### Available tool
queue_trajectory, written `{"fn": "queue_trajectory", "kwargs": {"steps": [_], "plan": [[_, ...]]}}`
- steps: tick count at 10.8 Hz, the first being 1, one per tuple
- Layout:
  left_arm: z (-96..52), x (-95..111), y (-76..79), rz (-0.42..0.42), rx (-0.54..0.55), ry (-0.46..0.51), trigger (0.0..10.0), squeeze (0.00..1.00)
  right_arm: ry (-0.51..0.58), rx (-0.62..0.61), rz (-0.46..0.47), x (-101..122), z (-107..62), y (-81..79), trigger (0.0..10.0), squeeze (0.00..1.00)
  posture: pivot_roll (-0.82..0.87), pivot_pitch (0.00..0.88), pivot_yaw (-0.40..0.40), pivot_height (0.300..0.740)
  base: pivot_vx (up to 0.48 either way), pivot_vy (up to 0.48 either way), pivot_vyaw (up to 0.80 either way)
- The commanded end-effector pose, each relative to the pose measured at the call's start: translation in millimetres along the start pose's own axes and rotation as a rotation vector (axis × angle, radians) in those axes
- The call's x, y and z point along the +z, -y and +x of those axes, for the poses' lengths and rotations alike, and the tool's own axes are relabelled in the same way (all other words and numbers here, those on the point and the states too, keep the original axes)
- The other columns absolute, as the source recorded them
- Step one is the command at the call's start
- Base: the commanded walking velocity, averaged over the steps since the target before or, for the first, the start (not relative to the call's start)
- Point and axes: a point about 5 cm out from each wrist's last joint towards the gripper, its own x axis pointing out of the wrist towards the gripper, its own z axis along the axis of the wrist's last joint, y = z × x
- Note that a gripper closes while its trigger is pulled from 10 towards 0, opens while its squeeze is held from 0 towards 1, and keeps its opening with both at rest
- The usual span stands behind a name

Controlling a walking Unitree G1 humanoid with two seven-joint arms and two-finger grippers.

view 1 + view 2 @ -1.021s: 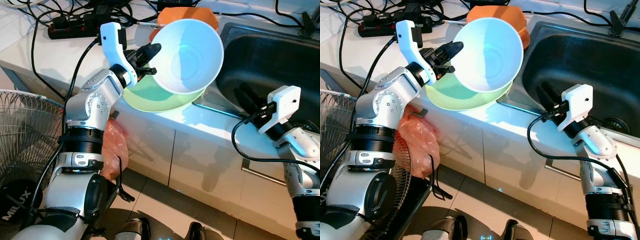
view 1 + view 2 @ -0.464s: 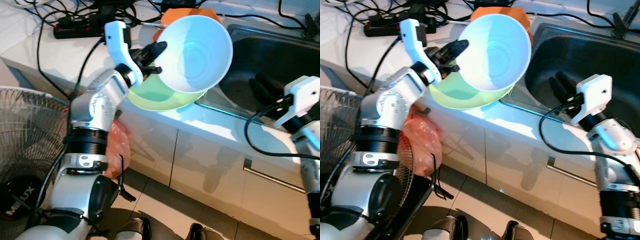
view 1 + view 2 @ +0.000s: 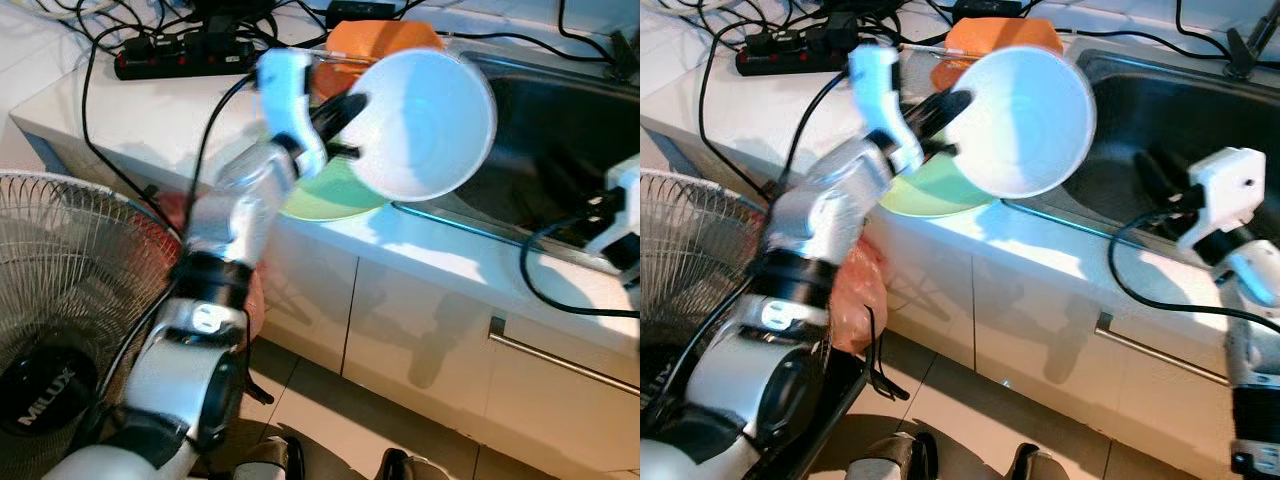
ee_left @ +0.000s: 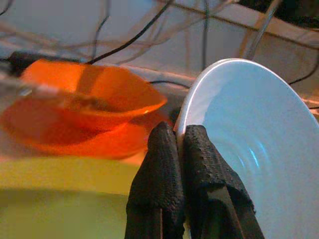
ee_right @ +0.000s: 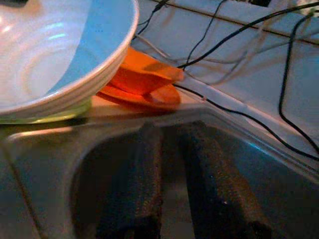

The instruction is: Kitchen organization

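Note:
A pale blue bowl hangs tilted on its side above the counter's edge, partly over the sink. My left gripper is shut on the bowl's rim, and the left wrist view shows both fingers pinching that rim. Under the bowl a light green plate lies on the counter. Behind it sits an orange bowl on an orange plate. My right gripper hovers over the sink basin, open, nothing between its fingers.
A black power strip and several cables lie at the back of the white counter. A standing fan is on the floor at left, and an orange plastic bag hangs by the cabinet. A bar handle runs along the cabinet front.
My left arm has swung the bowl to the right, toward the sink. The whole view has shifted, and the right arm now sits nearer the picture's right edge.

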Motion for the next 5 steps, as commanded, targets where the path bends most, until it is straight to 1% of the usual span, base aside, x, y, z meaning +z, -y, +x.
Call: {"fn": "queue_trajectory", "kwargs": {"steps": [1, 3, 4, 5], "plan": [[4.9, 10, 5.6, 0.036, -0.013, 0.04, 10.0, 0.0, -0.004, -0.012, -0.022, 3, -4.6, 4.9, 10.0, 0.0, 0.0, 0.137, 0.091, 0.74, 0.0, 0.0, 0.0], [22.1, 22, 17.2, 0.098, 0.012, 0.124, 10.0, 0.0, -0.021, -0.034, -0.04, 3, -11.1, 12.2, 10.0, 0.0, -0.02, 0.145, 0.101, 0.74, 0.0, 0.0, 0.0], [26.5, 27, 19.1, 0.144, 0.025, 0.151, 10.0, 0.0, -0.024, -0.032, -0.048, 5, -12.9, 13.4, 10.0, 0.0, -0.03, 0.147, 0.105, 0.74, 0.0, 0.0, 0.0], [37.0, 27, 32.5, 0.212, 0.011, 0.157, 10.0, 0.0, -0.034, -0.038, -0.059, 6, -18.0, 16.3, 10.0, 0.0, -0.04, 0.15, 0.112, 0.74, 0.0, 0.0, 0.0]]}}
